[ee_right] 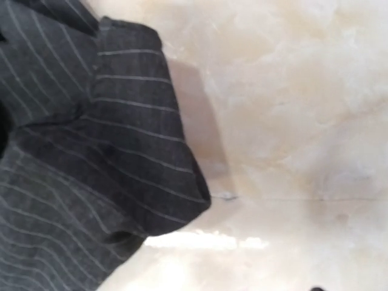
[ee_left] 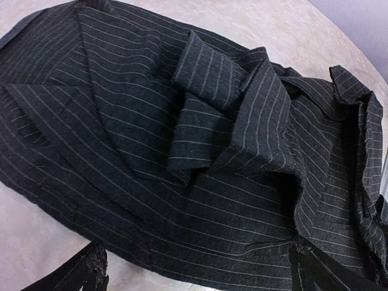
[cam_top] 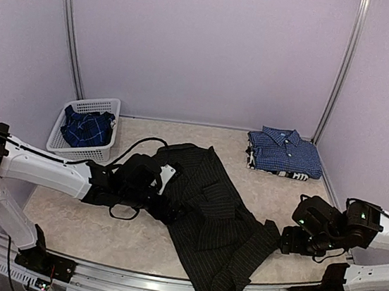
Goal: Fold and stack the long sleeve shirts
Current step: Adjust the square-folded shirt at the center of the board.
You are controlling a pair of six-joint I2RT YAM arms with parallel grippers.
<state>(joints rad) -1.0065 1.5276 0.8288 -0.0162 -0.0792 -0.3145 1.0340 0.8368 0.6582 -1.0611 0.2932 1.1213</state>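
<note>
A black pinstriped long sleeve shirt [cam_top: 207, 218] lies rumpled across the middle of the table, its lower end hanging over the front edge. My left gripper [cam_top: 168, 200] sits low over its left side. In the left wrist view the two fingertips [ee_left: 85, 276] stand far apart, with flat striped cloth [ee_left: 182, 151] between them. My right gripper [cam_top: 283, 240] is at the shirt's right edge. In the right wrist view a corner of the shirt [ee_right: 91, 151] rests on the table, and the fingers do not show there. A blue-and-white checked shirt [cam_top: 282, 151] lies folded at the back right.
A white lattice basket [cam_top: 93, 102] at the back left holds a darker blue plaid shirt [cam_top: 86, 129]. The beige table [cam_top: 98, 233] is walled at the back and on both sides. A black cable loops from the left wrist.
</note>
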